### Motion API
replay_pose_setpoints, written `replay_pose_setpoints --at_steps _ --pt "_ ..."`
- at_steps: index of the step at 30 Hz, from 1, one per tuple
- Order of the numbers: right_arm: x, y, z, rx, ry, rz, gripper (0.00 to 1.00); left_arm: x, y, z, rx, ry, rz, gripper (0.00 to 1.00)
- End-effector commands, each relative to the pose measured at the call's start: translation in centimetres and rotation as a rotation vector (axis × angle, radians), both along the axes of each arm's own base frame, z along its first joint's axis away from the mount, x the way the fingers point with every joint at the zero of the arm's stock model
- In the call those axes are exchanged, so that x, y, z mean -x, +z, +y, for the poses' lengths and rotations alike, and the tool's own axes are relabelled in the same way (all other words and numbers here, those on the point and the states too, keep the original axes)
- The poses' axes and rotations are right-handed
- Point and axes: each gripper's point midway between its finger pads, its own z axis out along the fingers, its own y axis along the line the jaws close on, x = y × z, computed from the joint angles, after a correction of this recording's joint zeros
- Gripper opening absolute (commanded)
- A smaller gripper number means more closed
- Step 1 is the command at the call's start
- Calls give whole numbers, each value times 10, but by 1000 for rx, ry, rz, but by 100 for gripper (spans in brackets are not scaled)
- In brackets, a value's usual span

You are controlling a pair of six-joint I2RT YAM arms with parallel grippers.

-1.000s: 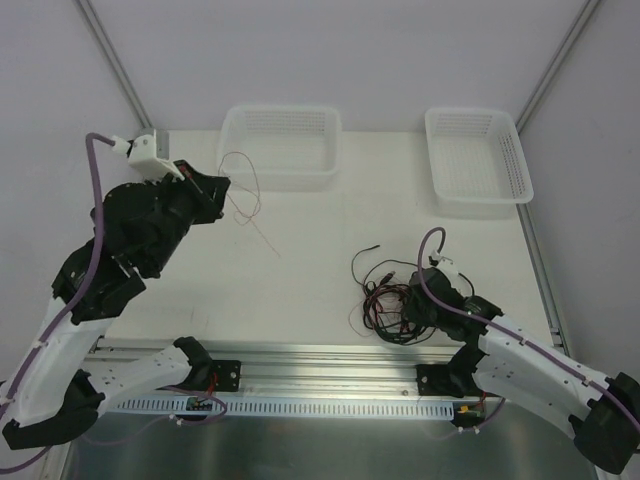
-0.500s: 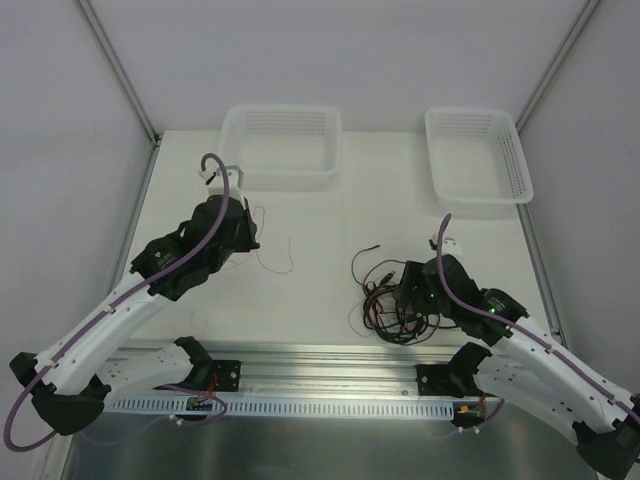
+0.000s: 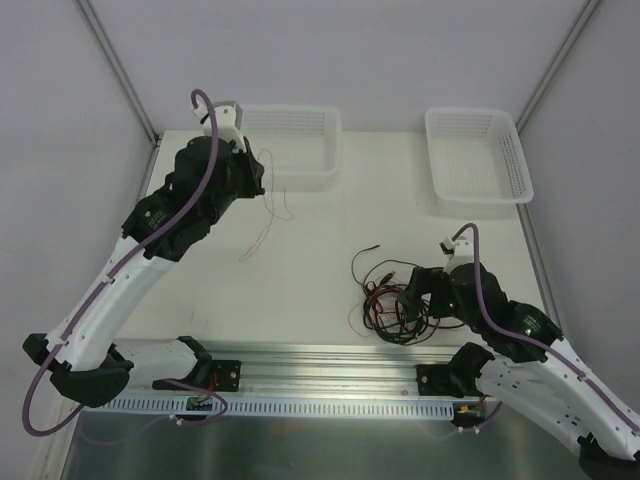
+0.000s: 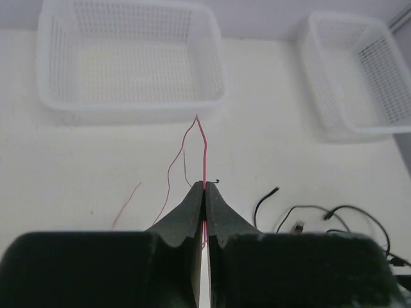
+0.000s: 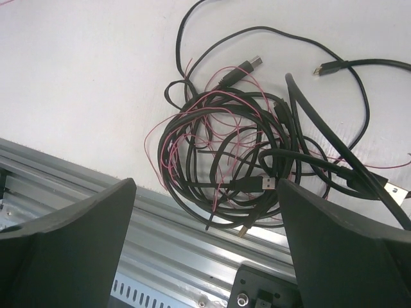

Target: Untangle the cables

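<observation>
While the left gripper [image 4: 204, 187] stays pressed together on one thin red wire [image 4: 204, 151], I see its arm has moved across and down a little over the last second. It is now right by the left basket [image 3: 232, 140]. The wire's loose end trails down toward the table [image 3: 330, 220], well apart from the other cables, so that strand is out of the pile.

The right gripper [image 5: 207, 186] was closed down on the heap a second ago. Now its jaws are spread wide, hovering just above the tangle [image 5: 237, 160] and holding nothing.

The tangle sits at the near right of the table, just beyond the rail. It is black cables with USB-type plugs in overlapping loops, with finer pink-red wire threaded through them. The right basket [image 3: 478, 205] is far behind it, untouched.

My read: one strand is freed, and dropping it into the left basket looks like the next step, not done yet. With the right side released, nothing pins the pile any more. Most of the job remains, since the black loops are still mixed up with the pink wire.
</observation>
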Motion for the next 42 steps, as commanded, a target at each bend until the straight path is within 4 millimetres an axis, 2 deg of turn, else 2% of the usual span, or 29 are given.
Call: replay_pose_setpoints --at_steps 1,2,3,4,5,7,8,10,11,12,15,17,18,20,21,24,25,27,28,30,31,32,35,36,38,39,40,41,42 --pt "3 21 -1 -9 51 -58 97 -13 75 -3 29 -50 -173 0" --pt "3 24 -2 -10 53 -66 97 -22 81 -7 12 -56 -181 0" --pt "3 25 -2 -12 54 -70 97 -22 111 -5 43 -57 -241 0" --pt "4 25 -1 -12 61 -73 97 -26 124 -4 54 -57 -263 0" --pt "3 27 -2 -11 65 -82 97 -33 146 -6 60 -58 -308 0" --pt "3 27 0 -10 77 -84 97 -42 168 -3 56 -44 -358 0" --pt "2 28 1 -10 83 -92 97 -53 188 -1 53 -30 -406 0" --pt "1 28 2 -10 86 -96 97 -68 205 2 49 -12 -448 0" --pt "0 30 4 -13 90 -102 97 -91 201 0 27 -3 -448 0" --pt "0 29 4 -12 91 -103 97 -90 227 5 56 6 -509 0" --pt "-1 28 7 -24 98 -107 97 -119 249 8 81 15 -594 0" --pt "-1 29 9 -36 103 -109 97 -142 241 8 77 25 -602 0" --pt "-1 28 9 -36 103 -108 97 -152 245 14 88 36 -632 0" --pt "-1 25 10 -35 105 -103 97 -181 218 12 84 45 -590 0" --pt "-1 25 11 -36 105 -103 97 -192 215 20 88 54 -594 0" --pt "-2 18 11 -24 105 -91 97 -236 164 20 82 52 -502 0" --pt "-2 14 11 -12 106 -83 97 -257 135 18 65 51 -453 0" --pt "-3 9 11 2 105 -72 97 -278 98 17 38 49 -390 0" --pt "-4 8 11 5 105 -71 97 -296 67 16 14 45 -340 0" --pt "-5 4 13 10 108 -60 97 -311 26 17 -2 41 -266 3" --pt "-5 4 14 13 109 -59 97 -319 -4 18 -6 31 -210 5" --pt "-6 3 14 16 109 -58 97 -320 -15 19 -8 32 -186 8" --pt "-7 1 14 26 104 -52 97 -315 -41 22 -28 31 -128 44" --pt "-8 1 13 31 104 -54 97 -311 -41 22 -26 27 -123 63" --pt "-9 0 14 36 102 -52 97 -298 -40 24 -17 26 -108 75" --pt "-10 0 13 39 94 -53 97 -287 -25 25 2 25 -125 85" --pt "-11 -2 13 45 91 -47 97 -280 -35 25 6 22 -95 89" --pt "-12 -2 13 48 85 -44 97 -272 -34 25 20 19 -88 92" --pt "-13 -3 11 54 69 -40 97 -257 -17 21 64 0 -101 94"
